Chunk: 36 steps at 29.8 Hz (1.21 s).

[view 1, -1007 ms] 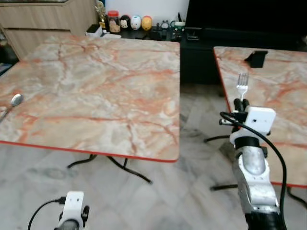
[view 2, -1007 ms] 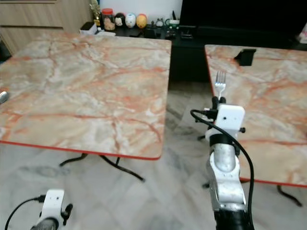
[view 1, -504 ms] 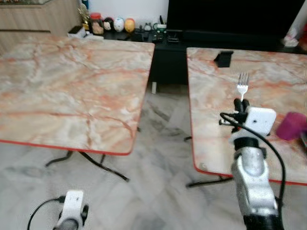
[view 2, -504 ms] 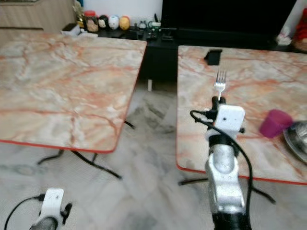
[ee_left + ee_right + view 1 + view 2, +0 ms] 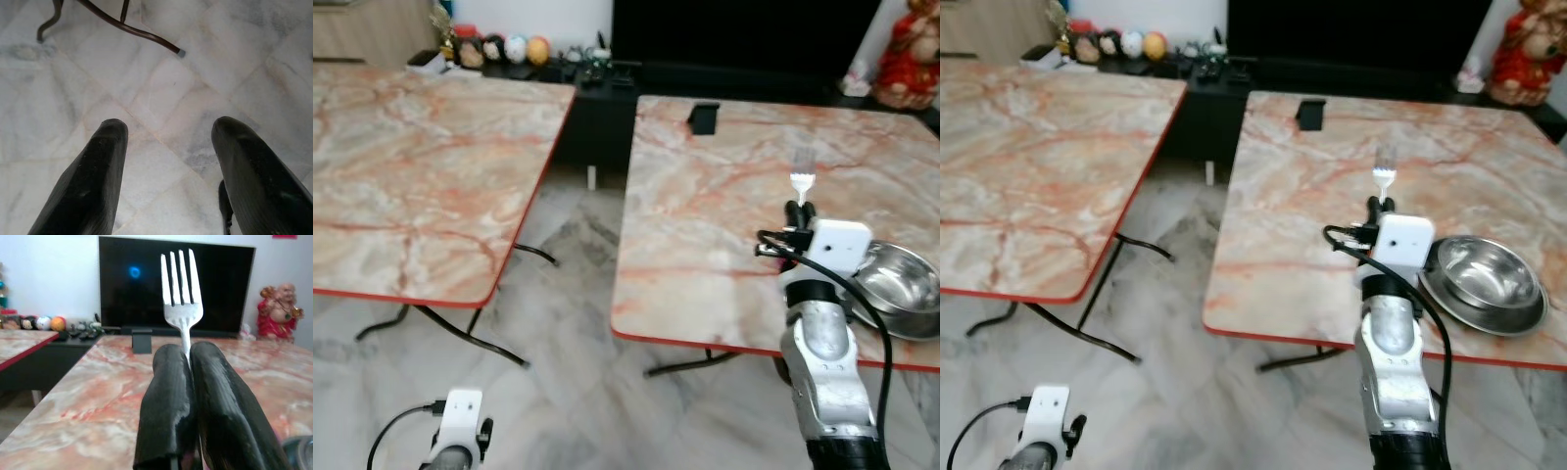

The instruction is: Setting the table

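Black fingers of right gripper [image 5: 188,382] pressed together on fork [image 5: 180,289] handle; fork points forward, tilted slightly up, tines away from robot. Held above near edge of marble-pattern table [image 5: 1312,196], red-rimmed. Steel bowl [image 5: 1484,279] just beside wrist, on same table. Second marble table [image 5: 411,166] apart at left. Left gripper [image 5: 168,147] hangs low, fingers spread wide, empty, over pale marble floor [image 5: 195,73]. Dark TV [image 5: 146,279] behind.

two tables [image 5: 705,245] side by side | bowl [image 5: 1485,278] on right one (near front edge)
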Motion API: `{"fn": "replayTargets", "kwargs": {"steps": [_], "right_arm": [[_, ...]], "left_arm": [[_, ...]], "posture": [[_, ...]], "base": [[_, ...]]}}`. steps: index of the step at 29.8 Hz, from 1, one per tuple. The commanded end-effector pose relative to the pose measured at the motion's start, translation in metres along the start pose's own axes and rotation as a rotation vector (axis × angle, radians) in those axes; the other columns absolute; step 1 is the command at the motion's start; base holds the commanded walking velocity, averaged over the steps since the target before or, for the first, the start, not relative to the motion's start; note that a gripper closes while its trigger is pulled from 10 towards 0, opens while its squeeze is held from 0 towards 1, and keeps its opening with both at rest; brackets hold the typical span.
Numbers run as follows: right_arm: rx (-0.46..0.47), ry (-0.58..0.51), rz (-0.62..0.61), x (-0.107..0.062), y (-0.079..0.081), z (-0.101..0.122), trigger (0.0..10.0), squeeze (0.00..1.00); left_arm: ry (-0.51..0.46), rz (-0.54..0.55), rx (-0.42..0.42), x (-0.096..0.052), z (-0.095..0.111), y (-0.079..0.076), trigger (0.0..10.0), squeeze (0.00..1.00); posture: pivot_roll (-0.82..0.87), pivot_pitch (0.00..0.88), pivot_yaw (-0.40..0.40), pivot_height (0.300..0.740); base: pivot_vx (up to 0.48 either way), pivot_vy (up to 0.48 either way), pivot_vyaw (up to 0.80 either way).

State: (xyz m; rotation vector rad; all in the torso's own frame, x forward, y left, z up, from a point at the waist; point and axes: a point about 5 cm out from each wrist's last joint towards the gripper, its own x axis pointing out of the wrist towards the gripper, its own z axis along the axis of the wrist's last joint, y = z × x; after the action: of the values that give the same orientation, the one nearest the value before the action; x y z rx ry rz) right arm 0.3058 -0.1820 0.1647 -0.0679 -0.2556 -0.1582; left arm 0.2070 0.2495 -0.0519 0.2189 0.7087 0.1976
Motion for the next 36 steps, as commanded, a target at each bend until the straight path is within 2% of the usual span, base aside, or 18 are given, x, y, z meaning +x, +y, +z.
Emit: {"fn": "replayTargets", "kwargs": {"steps": [1,21,36], "right_arm": [[-0.011,-0.016,-0.028,0.0010,-0.0085,0.0045,10.0,0.00],[-0.025,-0.003,-0.050,0.0029,-0.0136,0.0049,10.0,0.00],[-0.029,-0.003,-0.067,0.0056,-0.0178,0.0062,10.0,0.00]], "left_arm": [[0.019,-0.011,0.007,-0.0010,-0.0040,-0.0045,10.0,0.00],[0.019,-0.006,0.007,-0.0010,-0.0039,-0.0033,10.0,0.00],[0.018,0.004,0.019,-0.0007,-0.0034,0.0008,10.0,0.00]], "posture": [[0.02,0.037,-0.009,0.740],[0.02,0.054,-0.004,0.740],[0.02,0.061,0.003,0.740]], "base": [[0.000,-0.390,0.00],[0.000,-0.353,0.00],[0.000,-0.045,0.00]]}}
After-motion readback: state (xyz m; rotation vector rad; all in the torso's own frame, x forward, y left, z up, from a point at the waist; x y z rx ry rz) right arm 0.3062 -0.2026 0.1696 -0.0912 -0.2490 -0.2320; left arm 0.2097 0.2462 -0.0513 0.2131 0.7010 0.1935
